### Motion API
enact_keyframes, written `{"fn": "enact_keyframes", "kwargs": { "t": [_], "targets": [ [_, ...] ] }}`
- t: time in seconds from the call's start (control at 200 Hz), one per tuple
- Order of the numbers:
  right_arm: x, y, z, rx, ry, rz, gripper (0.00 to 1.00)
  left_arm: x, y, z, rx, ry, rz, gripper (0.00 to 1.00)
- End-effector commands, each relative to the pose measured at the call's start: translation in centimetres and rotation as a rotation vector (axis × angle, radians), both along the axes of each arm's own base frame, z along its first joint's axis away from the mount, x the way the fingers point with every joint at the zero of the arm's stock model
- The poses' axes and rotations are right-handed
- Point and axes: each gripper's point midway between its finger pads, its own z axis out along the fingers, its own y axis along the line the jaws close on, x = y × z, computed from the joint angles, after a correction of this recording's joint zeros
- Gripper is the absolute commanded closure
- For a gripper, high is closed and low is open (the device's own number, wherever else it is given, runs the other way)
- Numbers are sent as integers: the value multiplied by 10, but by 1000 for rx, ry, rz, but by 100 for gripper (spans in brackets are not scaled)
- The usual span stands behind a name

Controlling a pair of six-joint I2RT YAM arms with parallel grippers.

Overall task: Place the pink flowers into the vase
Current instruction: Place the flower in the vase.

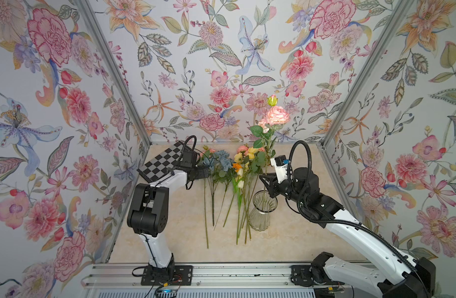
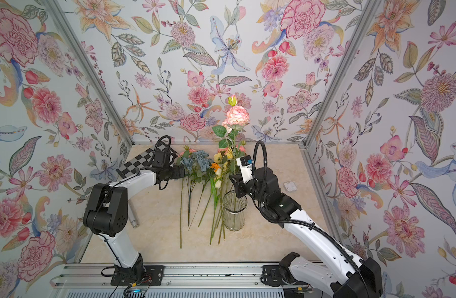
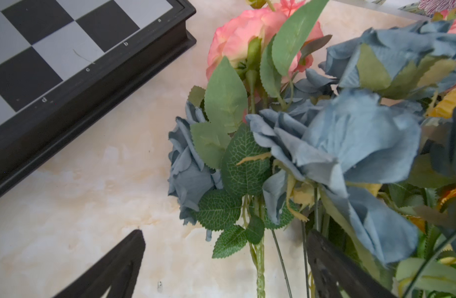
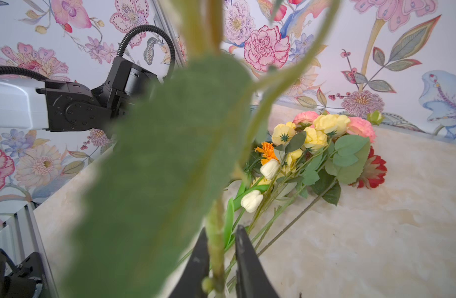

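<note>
Above the vase (image 1: pixel 258 219) rim, right pincer (image 4: pixel 221 229) loosely parted round pink flowers (image 1: pixel 277 114); left pincer (image 3: pixel 225 233) gapes.

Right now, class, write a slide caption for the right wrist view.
Right pincer parted around a green stem, blurred leaf up close, mixed flowers lying on the table behind.

White-shelled arms (image 1: pixel 156 247) with black joint housings (image 1: pixel 147 206), ribbed black cable hoses (image 1: pixel 300 142) and black triangular jaws.

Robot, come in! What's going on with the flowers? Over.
One pink flower standing in vase. Right end effector open around its stem. Left end effector open over another pink spray, blue bunch crowding it.
</note>
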Motion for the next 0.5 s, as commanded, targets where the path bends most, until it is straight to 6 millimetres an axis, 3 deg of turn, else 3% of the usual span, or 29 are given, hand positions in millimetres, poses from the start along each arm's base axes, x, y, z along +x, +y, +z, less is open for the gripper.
{"fn": "enact_keyframes", "kwargs": {
  "t": [0.0,0.265,0.355,0.495],
  "targets": [
    [-3,-2,5,19,-9,-14,68,-17,-7,-19,-1,74,-22,3],
    [-13,-4,14,6,-8,-25,36,-31,-13,-29,-13,121,-57,11],
    [-17,-11,22,-1,-17,-47,18,-36,-14,-33,-12,136,-60,13],
    [-22,-29,40,7,-65,-107,4,-39,-14,-38,-8,151,-65,20]
  ]
}}
